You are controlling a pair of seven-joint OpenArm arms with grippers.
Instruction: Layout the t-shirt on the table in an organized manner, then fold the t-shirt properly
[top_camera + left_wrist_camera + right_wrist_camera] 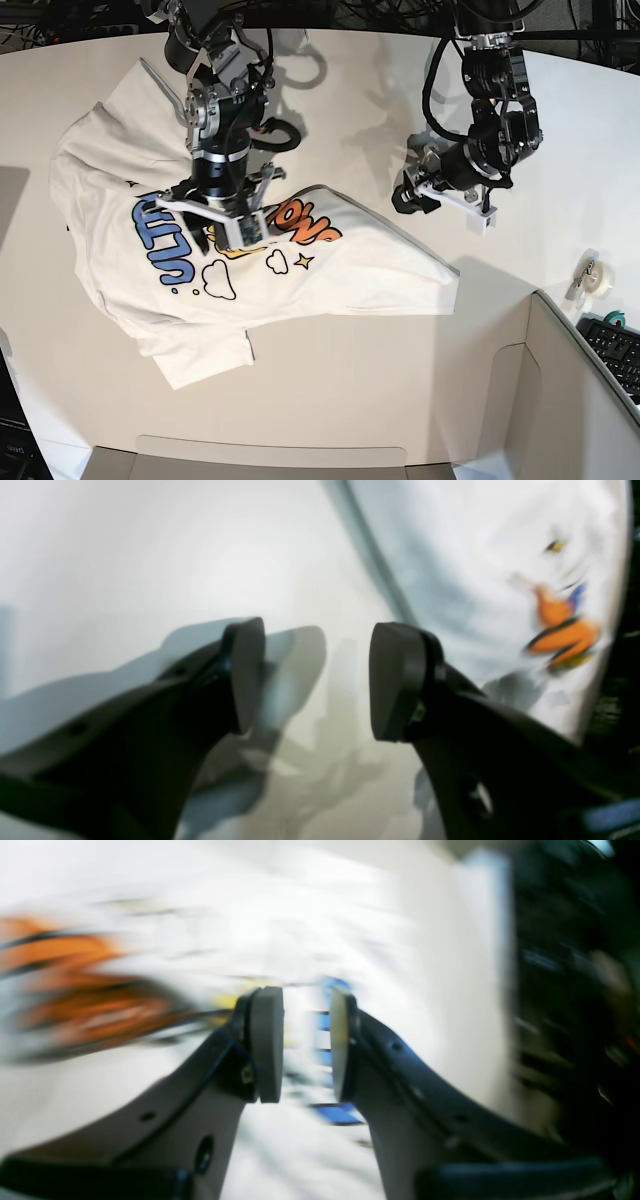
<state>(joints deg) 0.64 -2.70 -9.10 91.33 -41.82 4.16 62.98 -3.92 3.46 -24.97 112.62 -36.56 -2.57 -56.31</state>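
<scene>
The white t-shirt [350, 270] lies spread but rumpled on the left half of the table [350, 380], print side up, with one lower corner reaching right. My right gripper [215, 212] hovers over the printed letters. In the blurred right wrist view its pads [267, 1045] stand a little apart, and only the t-shirt [300, 915] shows through the gap. My left gripper [408, 193] hangs over bare table just right of the shirt. It is open [315, 675] with nothing between the fingers, and the t-shirt [475, 580] edge lies to its left.
A roll of tape [590, 272] sits near the table's right edge. A grey box-like panel [560, 400] and a keyboard [615, 345] stand at the lower right. Dark cables run along the back edge.
</scene>
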